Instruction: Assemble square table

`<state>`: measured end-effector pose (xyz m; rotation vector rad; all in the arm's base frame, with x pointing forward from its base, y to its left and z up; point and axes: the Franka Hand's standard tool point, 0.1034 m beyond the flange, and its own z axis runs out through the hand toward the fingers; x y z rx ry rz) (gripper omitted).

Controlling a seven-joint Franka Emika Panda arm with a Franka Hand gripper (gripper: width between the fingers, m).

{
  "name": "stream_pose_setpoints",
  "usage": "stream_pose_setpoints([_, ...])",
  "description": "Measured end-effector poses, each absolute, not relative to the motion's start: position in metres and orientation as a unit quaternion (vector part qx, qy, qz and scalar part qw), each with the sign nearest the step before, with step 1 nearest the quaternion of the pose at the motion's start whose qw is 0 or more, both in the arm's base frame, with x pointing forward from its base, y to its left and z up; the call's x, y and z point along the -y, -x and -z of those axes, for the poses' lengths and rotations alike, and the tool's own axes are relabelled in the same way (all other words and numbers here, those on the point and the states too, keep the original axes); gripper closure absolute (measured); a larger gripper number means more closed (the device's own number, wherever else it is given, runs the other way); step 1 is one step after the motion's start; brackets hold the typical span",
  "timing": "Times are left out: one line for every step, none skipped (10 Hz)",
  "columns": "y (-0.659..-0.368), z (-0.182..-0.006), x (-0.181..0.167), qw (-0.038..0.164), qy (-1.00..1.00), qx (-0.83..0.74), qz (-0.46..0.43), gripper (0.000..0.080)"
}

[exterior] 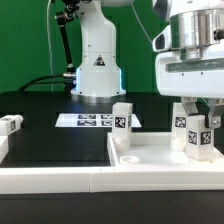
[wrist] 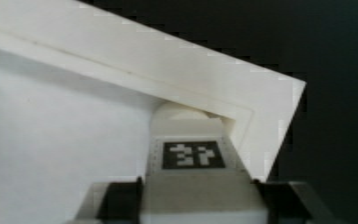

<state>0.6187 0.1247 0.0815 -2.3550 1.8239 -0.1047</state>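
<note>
I see the gripper (exterior: 197,122) with its jaws narrow, closed on a white leg (exterior: 197,138). In the wrist view the two fingers (wrist: 123,198) stand one on each side of the leg's tagged face. I hold this leg upright over the corner of the tabletop (exterior: 150,160) at the exterior view's right, because I judge it must go down straight into that corner. I cannot tell if its foot is already seated there.

The tabletop lies flat on the black table just behind the long border wall (exterior: 50,182), which I think keeps it from sliding. Its recessed face is up, so the legs can enter from above. Two other legs stand upright at other corners. A fourth leg (exterior: 10,125) waits well apart, at the exterior view's left. The marker board (exterior: 88,120) lies behind the tabletop.
</note>
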Motion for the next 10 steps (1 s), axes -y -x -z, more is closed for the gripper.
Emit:
stream_pose_setpoints([-0.6188,-0.0815,-0.1251,0.081,0.777,-0.623,0.034,0.0509])
stream_pose_setpoints([-0.6193,-0.0813,-0.1247,0.085,0.757,-0.648,0.031,0.0509])
stream_pose_setpoints([-0.6194,-0.0813,-0.1247,0.087,0.747,-0.659,0.029,0.0509])
stream_pose_setpoints([-0.6194,-0.0813,-0.1249,0.087,0.746,-0.660,0.029,0.0509])
stream_pose_setpoints([-0.6194,-0.0813,-0.1248,0.086,0.753,-0.652,0.030,0.0509])
stream_pose_setpoints([-0.6193,-0.0812,-0.1249,0.085,0.765,-0.638,0.032,0.0434])
stream_pose_setpoints([-0.6185,-0.0807,-0.1253,0.083,0.777,-0.623,0.032,0.0434])
stream_pose_setpoints([-0.6179,-0.0804,-0.1262,0.080,0.801,-0.592,0.032,0.0236])
stream_pose_setpoints([-0.6177,-0.0803,-0.1272,0.079,0.823,-0.562,0.034,0.0177])
stream_pose_setpoints([-0.6175,-0.0802,-0.1280,0.077,0.849,-0.522,0.038,0.0177])
